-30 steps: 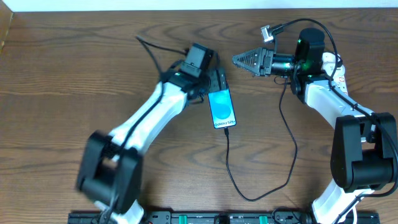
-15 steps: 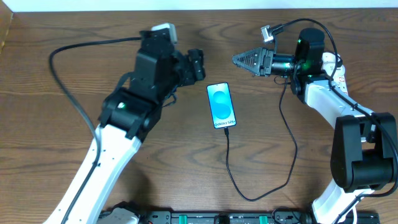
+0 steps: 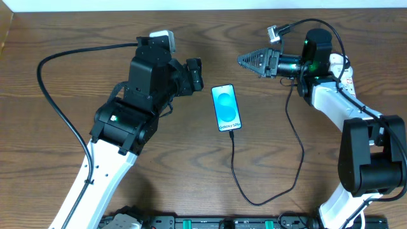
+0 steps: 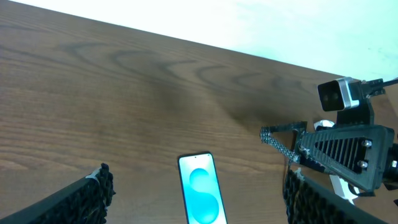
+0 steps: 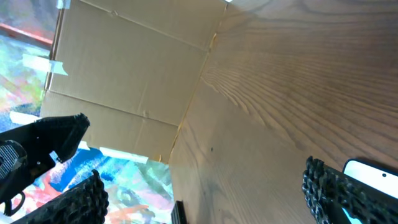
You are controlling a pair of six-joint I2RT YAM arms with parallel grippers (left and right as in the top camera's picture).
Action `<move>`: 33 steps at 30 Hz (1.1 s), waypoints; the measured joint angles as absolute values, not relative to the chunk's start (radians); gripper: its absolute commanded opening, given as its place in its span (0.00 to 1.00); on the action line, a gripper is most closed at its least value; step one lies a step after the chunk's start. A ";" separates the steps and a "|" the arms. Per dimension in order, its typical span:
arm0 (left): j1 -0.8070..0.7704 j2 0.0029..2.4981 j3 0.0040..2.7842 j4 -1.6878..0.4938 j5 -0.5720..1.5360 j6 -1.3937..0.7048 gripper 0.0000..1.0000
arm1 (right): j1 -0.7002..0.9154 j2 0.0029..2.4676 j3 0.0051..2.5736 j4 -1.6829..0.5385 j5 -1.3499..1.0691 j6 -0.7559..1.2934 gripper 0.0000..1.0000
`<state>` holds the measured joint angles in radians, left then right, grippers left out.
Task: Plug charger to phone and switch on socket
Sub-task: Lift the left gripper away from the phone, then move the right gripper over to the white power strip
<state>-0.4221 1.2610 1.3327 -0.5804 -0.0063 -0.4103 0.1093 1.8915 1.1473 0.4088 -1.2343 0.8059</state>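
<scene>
Left gripper (image 3: pixel 194 74) is wide open and holds nothing. Its two fingers (image 4: pixel 87 196) sit far apart in the left wrist view, and the phone (image 3: pixel 227 108) shows between them, farther off. This gripper is just left of the phone's top end and does not touch it.

The right gripper (image 3: pixel 241 61) is open too, with nothing in it. It points left, toward the other gripper, and sits up and to the right of the phone. In the right wrist view its fingers are spread, and a corner of the phone peeks in at the bottom right.

The phone lies flat on the brown wood surface (image 3: pixel 63 38), in the middle between the two arms. Its screen is bright blue and faces up. Small black words are at its short end, the one nearest the bottom.

The charger (image 3: pixel 231 152) is a thin black cable. Its tip touches that short end of the phone. I cannot tell if it is pushed all the way in. The cable runs down, bends in a big loop, and goes back up to the right arm (image 3: pixel 331 102), where its far end is hidden.
</scene>
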 measured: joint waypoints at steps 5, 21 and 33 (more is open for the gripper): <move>-0.422 1.261 1.333 -0.580 -0.006 -0.410 0.89 | 0.093 1.892 1.147 0.413 -1.235 0.809 0.99; -0.422 1.261 1.333 -0.580 -0.006 -0.410 0.89 | -0.059 1.892 1.365 0.417 -1.187 0.972 0.99; -0.422 1.261 1.333 -0.580 -0.007 -0.410 0.89 | -0.036 1.892 1.374 0.166 -0.818 0.974 0.99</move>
